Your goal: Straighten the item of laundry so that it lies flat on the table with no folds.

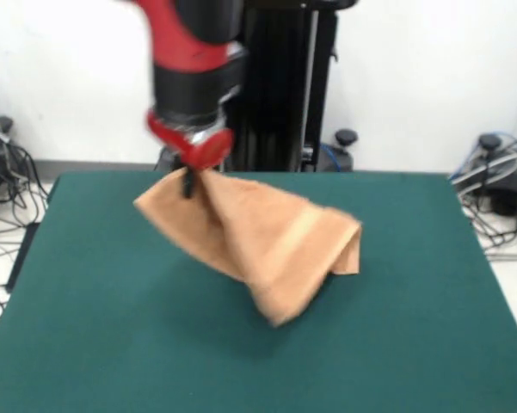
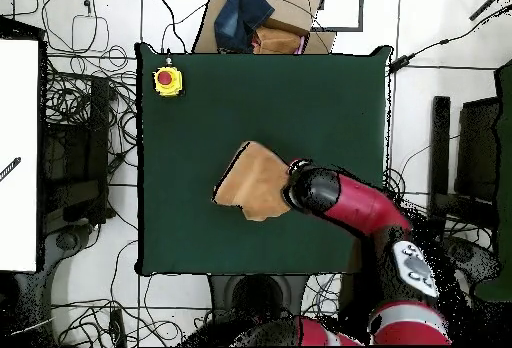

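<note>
Tool pinches towel above table; yellow button box at corner

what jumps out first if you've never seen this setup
The orange-tan towel hangs bunched from the red and black arm's hand, lifted over the middle of the dark green table with only its lower part near the top. In the overhead view, a yellow box with a red button sits at one table corner.
</note>
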Controlling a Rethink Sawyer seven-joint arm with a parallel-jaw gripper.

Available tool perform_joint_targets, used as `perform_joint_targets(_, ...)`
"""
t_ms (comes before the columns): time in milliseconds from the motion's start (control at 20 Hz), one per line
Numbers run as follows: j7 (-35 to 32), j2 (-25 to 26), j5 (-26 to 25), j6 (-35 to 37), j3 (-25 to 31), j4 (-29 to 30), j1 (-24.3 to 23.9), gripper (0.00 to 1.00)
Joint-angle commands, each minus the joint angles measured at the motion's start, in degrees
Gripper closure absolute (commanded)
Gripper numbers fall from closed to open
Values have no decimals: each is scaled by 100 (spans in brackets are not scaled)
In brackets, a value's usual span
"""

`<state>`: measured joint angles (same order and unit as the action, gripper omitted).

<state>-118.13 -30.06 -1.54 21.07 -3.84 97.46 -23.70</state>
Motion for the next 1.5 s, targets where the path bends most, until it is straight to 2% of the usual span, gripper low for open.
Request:
perform_joint_targets(50, 1225, 995, -694, -49, 1319, -954, -398, 100)
perform_joint_targets(150, 1168, 1108, -848, -108, 1416, -1067, -469, 100)
perform_joint_targets(400, 772, 925, -1009, -2, 1493, -852, -486, 100)
perform_joint_targets(700, 657, 918, -1218, -30, 1550, -862, -537, 100)
perform_joint_targets(800, 541, 861, -1284, 24, 1391, -897, -439, 100)
perform_joint_targets(1150, -348, 215, -1476, -134, 200, -720, 359, 100)
perform_joint_targets(1300, -760, -135, -1366, -170, -118, -304, 738, 100)
perform_joint_targets(1500, -909, -306, -1188, 48, -427, -196, 985, 100)
